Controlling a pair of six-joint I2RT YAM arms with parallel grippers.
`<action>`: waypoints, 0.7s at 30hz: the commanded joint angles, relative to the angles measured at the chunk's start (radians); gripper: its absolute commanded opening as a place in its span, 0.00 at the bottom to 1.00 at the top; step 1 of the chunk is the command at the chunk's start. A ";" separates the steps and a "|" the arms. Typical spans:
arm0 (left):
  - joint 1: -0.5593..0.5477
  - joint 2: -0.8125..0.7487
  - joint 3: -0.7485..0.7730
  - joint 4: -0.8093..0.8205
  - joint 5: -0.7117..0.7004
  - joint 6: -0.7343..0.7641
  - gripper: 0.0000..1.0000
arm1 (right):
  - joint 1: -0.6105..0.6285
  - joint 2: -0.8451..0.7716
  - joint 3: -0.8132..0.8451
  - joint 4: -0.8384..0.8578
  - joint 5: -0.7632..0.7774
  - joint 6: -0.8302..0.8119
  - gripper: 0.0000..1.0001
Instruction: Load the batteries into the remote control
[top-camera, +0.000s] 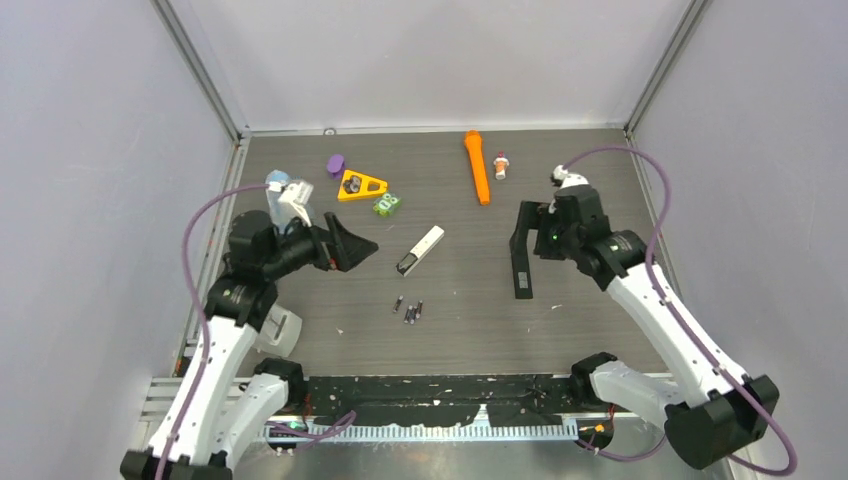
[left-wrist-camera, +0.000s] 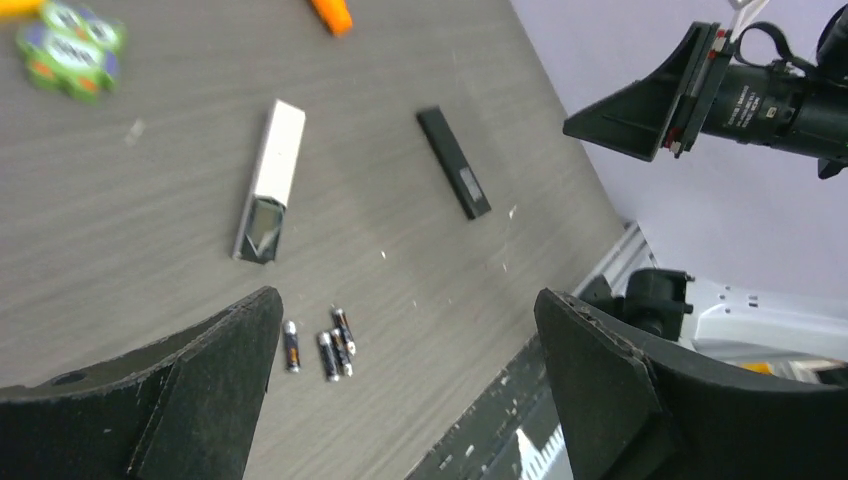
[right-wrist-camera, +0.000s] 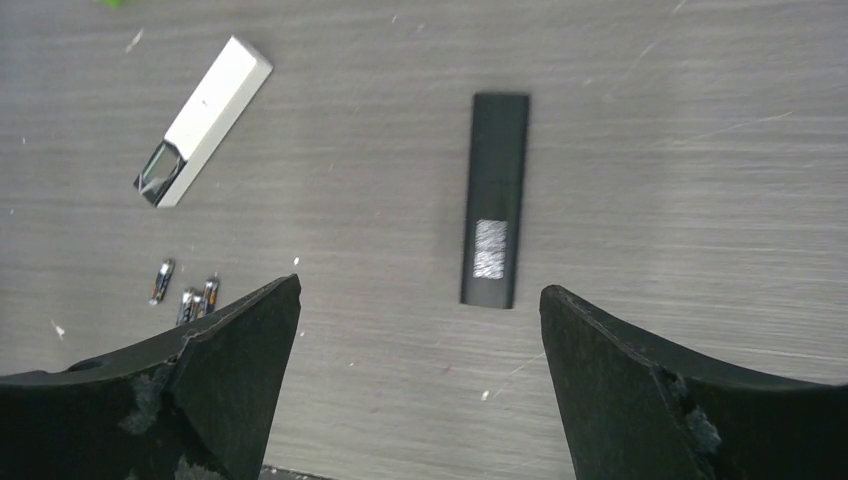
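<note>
Both spread and empty, left gripper (left-wrist-camera: 408, 300) and right gripper (right-wrist-camera: 420, 290) hover; batteries (left-wrist-camera: 320, 345) lie just ahead of the left near the table (left-wrist-camera: 120, 230) edge, remote control (left-wrist-camera: 272, 180) beyond, apart.

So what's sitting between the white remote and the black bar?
Nothing, just bare table between the remote and the black bar. The right wrist view shows it best.
</note>
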 joint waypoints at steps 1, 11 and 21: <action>-0.062 0.076 -0.063 0.236 0.095 -0.081 1.00 | 0.099 0.068 -0.023 0.102 0.018 0.121 0.94; -0.160 0.100 -0.162 0.330 -0.157 -0.055 1.00 | 0.236 0.390 0.114 0.080 0.390 0.227 0.93; -0.189 0.180 -0.177 0.411 -0.169 -0.104 0.99 | 0.125 0.471 -0.019 0.066 0.309 0.123 0.95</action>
